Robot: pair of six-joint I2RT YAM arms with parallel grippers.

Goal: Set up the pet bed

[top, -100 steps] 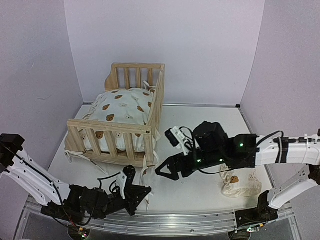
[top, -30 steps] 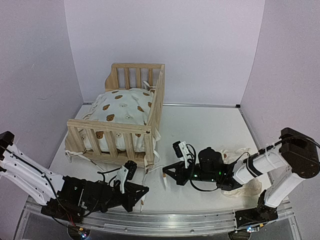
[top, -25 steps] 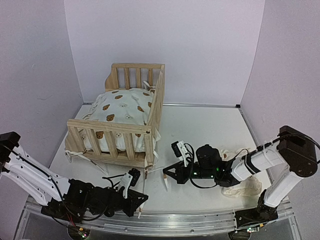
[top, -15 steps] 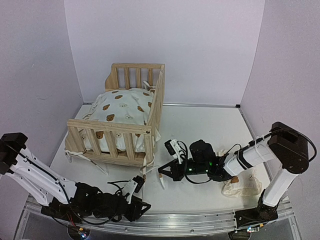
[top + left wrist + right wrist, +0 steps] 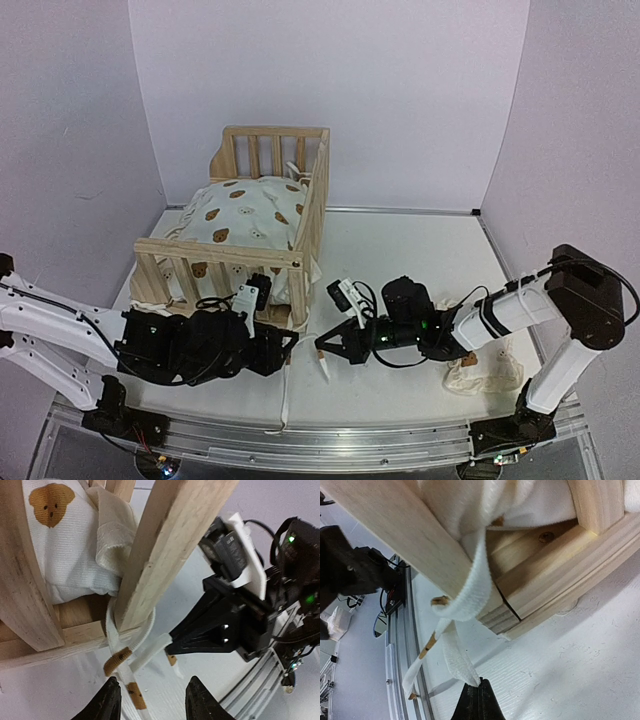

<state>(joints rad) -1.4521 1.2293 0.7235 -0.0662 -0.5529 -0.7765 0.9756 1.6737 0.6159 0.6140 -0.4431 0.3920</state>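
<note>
The light pine slatted wooden pet bed (image 5: 220,256) stands on the left rear part of the flat white surface (image 5: 400,250), with the plump cream bear-print cushion (image 5: 250,205) lying inside it. Just before the bed's near right corner post, the black left pincer (image 5: 290,342) sits left of the black right pincer (image 5: 322,345) — a white fabric tie strip (image 5: 457,662) from that corner runs into the latter's tips. The small cream bear-print pillow (image 5: 490,375) lies at the near right, well apart from the bed.
</note>
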